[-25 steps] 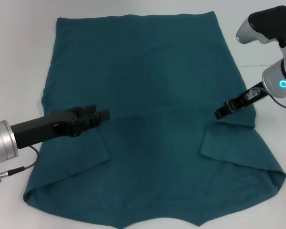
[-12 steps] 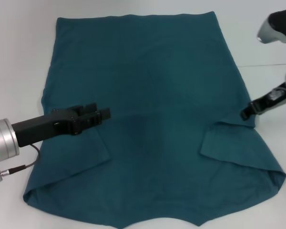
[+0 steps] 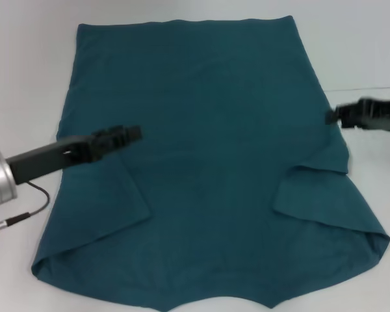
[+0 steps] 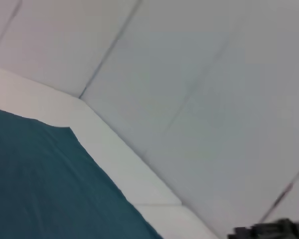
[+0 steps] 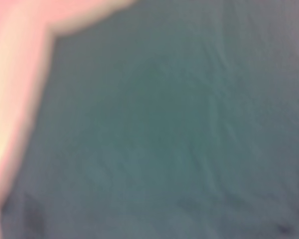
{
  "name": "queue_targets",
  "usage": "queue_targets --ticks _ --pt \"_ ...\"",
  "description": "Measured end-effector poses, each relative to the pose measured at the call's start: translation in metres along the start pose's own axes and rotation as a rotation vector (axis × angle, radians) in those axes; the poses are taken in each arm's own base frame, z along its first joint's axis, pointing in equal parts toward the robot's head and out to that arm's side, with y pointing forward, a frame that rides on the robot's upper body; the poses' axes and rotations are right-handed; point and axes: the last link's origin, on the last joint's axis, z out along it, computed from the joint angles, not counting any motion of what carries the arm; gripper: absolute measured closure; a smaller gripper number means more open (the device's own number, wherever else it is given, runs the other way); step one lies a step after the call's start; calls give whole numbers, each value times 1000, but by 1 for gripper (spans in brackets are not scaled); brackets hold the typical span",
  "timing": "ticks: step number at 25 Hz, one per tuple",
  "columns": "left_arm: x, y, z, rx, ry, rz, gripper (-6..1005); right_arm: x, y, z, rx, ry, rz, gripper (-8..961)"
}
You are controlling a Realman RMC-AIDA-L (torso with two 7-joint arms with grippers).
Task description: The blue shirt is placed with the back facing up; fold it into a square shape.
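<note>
Left gripper (image 3: 131,133) over the left half of the blue shirt (image 3: 208,130), at about 9 o'clock of the cloth's centre, arm reaching in from the 8 o'clock side. Nothing held; whether fingers spread or closed, cannot tell. Right gripper (image 3: 335,116) at the shirt's right edge, about 3 o'clock, blurred; nothing seen in its grasp, finger state likewise cannot tell.

Shirt spread flat on the white tabletop (image 3: 26,71), plain side up, covering most of the work area. Left sleeve (image 3: 101,195) and right sleeve (image 3: 318,198) both lying folded inward onto the body, at about 8 and 4 o'clock. Straight edge at 12 o'clock, curved edge at 6 o'clock.

Judged step: sleeve folds done, neither gripper engaged with cloth, lengthwise folding not yet done. Next move likely calls for both grippers to take matching corners of one end and carry that end over the other, kept level to avoid skew and without disturbing the tucked sleeves.

Clearances: bare tabletop along the left edge and beyond 12 o'clock; moderate margin at 3 o'clock. Near edge at 6 o'clock running to the limit of the head view, room there not assessable.
</note>
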Motion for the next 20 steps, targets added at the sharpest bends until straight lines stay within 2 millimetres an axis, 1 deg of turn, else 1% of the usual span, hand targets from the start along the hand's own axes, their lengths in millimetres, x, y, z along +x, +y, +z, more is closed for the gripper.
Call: queue_targets --ticks 3,5,8,10,14,17,20 --pt "9 -3 -11 8 54 -113 416 8 -11 -17 -203 -155 128 463" --pt "14 -6 -21 7 92 -201 416 19 -17 -28 -340 -250 178 463" --pt "18 -9 -36 2 117 -328 416 34 -22 -41 -438 -313 183 463" --pt "18 -11 -46 2 102 -421 416 43 -24 -46 -458 -298 173 463" --pt "11 -14 -64 16 58 -524 414 56 -26 -54 -457 -184 137 463" --pt "2 -19 -77 59 5 -579 415 57 -27 -55 -439 -117 132 463" --pt "-10 -24 -89 113 -57 -629 415 56 -30 -53 -406 -88 141 462"
